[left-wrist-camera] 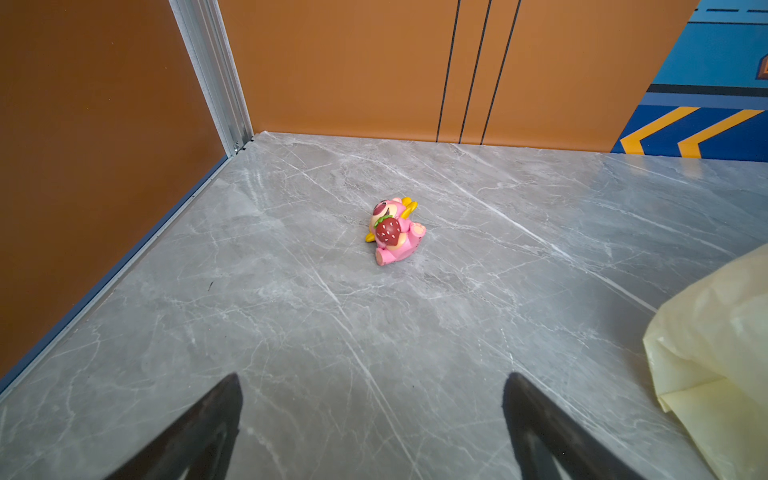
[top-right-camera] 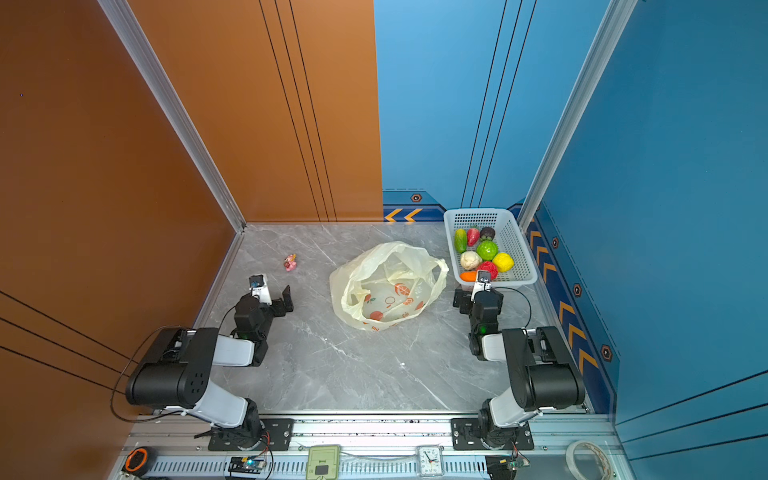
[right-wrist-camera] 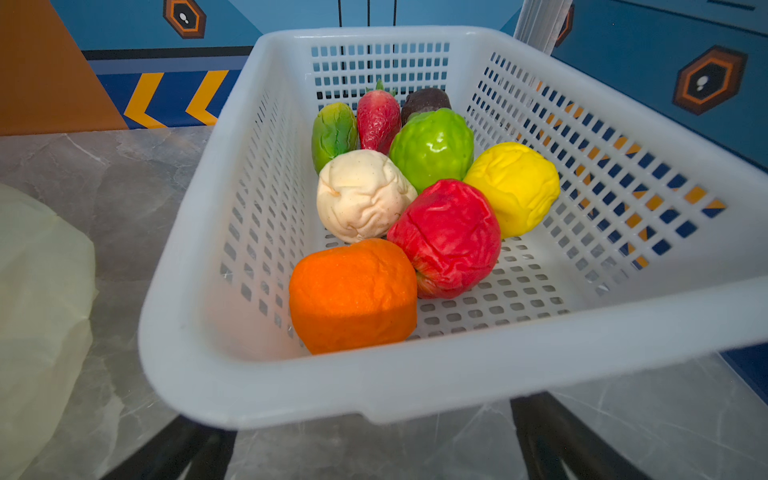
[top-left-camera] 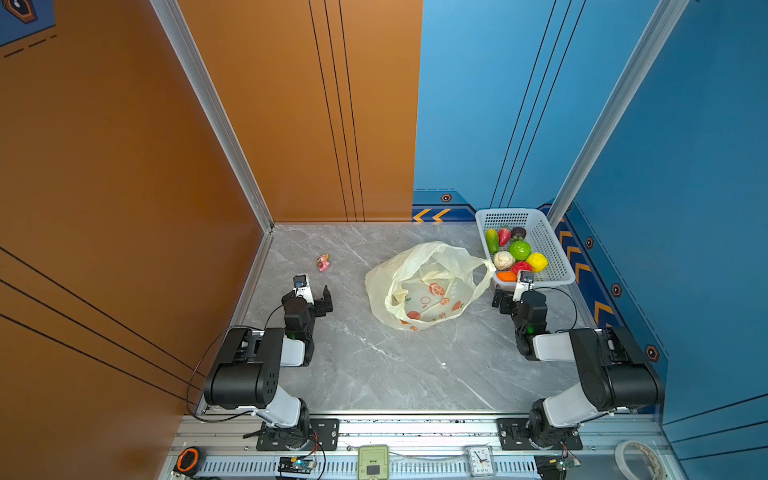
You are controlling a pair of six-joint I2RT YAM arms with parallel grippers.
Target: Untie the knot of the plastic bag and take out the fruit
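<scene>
Both my grippers are released and hold nothing. My left gripper (left-wrist-camera: 374, 376) hangs low over the bench (left-wrist-camera: 291, 332) at 9 o'clock of the plastic bag (top-left-camera: 428, 286). My right gripper (right-wrist-camera: 370, 432) is at its 3 o'clock, just before the white basket (right-wrist-camera: 457, 374).

The bag lies slack with its mouth open and no knot to be seen. The fruit (right-wrist-camera: 444, 232) sits in the basket, at the bag's 2 o'clock. I think the bag is empty, though its orange prints (easy to mistake for fruit) make that hard to confirm.

One handle loop lies close to the basket's near corner, so a careless sweep of my right gripper could snag it and drag or tip the basket. My left could knock the pink figurine (left-wrist-camera: 392, 230), at the bag's 10 o'clock.
</scene>
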